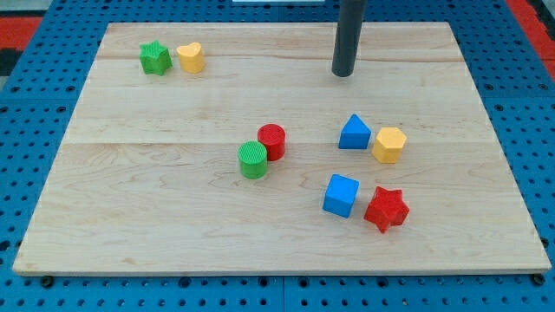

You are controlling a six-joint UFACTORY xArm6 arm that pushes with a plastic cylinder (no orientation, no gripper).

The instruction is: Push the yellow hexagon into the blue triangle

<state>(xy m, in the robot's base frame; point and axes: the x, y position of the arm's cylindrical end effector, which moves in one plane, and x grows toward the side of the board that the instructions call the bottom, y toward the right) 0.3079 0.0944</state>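
The yellow hexagon (389,145) lies right of the board's middle, just to the right of the blue triangle (354,133); the two look to be touching or nearly so. My tip (343,74) is near the view's top, well above the blue triangle and apart from every block. The dark rod rises from it out of the view's top.
A blue cube (341,195) and a red star (386,209) lie below the hexagon. A red cylinder (271,141) and a green cylinder (253,159) touch near the middle. A green star (155,58) and a yellow heart (191,57) lie at the top left. The wooden board (130,217) sits on blue pegboard.
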